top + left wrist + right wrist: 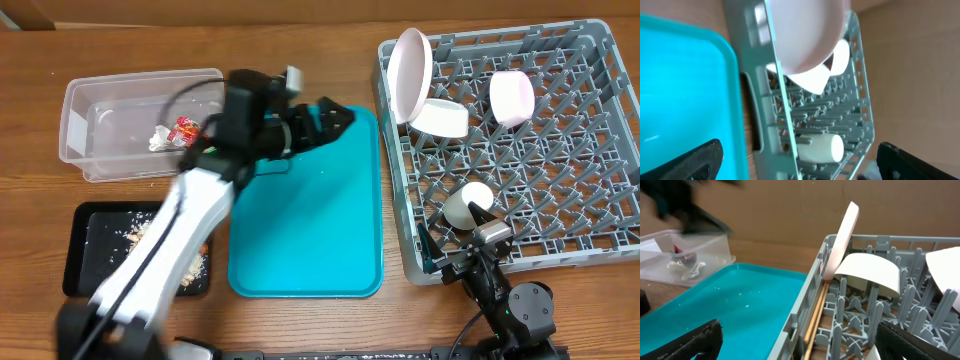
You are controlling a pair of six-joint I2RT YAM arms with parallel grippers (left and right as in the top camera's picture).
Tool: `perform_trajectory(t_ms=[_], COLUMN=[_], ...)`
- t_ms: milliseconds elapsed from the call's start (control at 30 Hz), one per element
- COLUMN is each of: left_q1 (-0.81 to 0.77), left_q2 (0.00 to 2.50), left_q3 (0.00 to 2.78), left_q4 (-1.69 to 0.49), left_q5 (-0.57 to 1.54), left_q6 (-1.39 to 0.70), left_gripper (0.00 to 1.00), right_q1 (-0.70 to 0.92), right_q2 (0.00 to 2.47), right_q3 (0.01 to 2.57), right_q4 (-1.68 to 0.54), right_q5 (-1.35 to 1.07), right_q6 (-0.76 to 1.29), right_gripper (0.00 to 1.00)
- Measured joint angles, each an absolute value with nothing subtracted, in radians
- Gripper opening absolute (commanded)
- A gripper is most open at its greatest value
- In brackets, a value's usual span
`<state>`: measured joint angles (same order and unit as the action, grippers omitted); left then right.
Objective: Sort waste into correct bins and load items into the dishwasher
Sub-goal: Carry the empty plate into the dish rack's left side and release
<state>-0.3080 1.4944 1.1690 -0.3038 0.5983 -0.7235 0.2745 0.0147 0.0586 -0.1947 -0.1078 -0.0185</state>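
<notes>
The grey dishwasher rack (pixel 560 215) holds a pale pink plate (pixel 412 72) on edge, a white bowl (pixel 440 117), a pink bowl (pixel 512 97) and a cream cup (pixel 468 205). Chopsticks (pixel 817 315) lie along its inner left wall. In the clear tub (pixel 100 100) lie a red wrapper (pixel 187 127) and a white tissue (pixel 160 138). Beige scraps (pixel 135 232) lie in the black tray (pixel 80 260). My left gripper (pixel 335 118) hangs open and empty over the teal tray's far end. My right gripper (pixel 458 246) stands open astride the rack's near left wall, empty.
The teal tray (pixel 310 220) lies between the bins and the rack. My left arm (pixel 170 250) crosses over the black tray and the tub's near right corner. In the left wrist view the plate (pixel 805 35) and the cup (pixel 820 147) show ahead.
</notes>
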Motion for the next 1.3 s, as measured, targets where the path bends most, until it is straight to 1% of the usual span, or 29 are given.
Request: perform_trajectory(t_ms=[167, 400, 567, 667, 933, 1133, 1233, 1300], left_q1=[-0.250, -0.247, -0.247, -0.247, -0.247, -0.247, -0.246, -0.229], left_q2=[1.229, 0.959, 0.835, 0.791, 0.790, 0.790, 0.789, 0.774], left_q3=[1.200, 1.243, 1.250, 1.252, 1.252, 1.252, 1.247, 1.214], left_q4=[-0.619, -1.039, -1.176, -1.208, -1.238, -1.270, -1.209, -1.097], left_q5=[0.479, 0.192, 0.091, 0.064, 0.045, -0.053, -0.117, -0.136], left_q6=[-0.592, -0.458, -0.392, -0.376, -0.361, -0.358, -0.334, -0.282], left_gripper=[1.00, 1.00, 1.00, 1.00, 1.00, 1.00, 1.00, 1.00], right_q1=[0.274, 0.274, 0.274, 0.274, 0.274, 0.274, 0.274, 0.274], right_q2=[0.015, 0.015, 0.015, 0.015, 0.015, 0.015, 0.015, 0.015], right_q3=[0.059, 0.059, 0.059, 0.059, 0.059, 0.059, 0.059, 0.059], right_q4=[-0.195, -0.195, -0.195, -0.195, -0.195, -0.194, -0.195, -0.196], right_q5=[-0.108, -0.108, -0.108, -0.108, -0.108, -0.108, -0.108, -0.107], right_q6=[-0.019, -0.019, -0.019, -0.019, -0.019, -0.019, -0.019, -0.019], right_gripper=[1.00, 1.00, 1.00, 1.00, 1.00, 1.00, 1.00, 1.00])
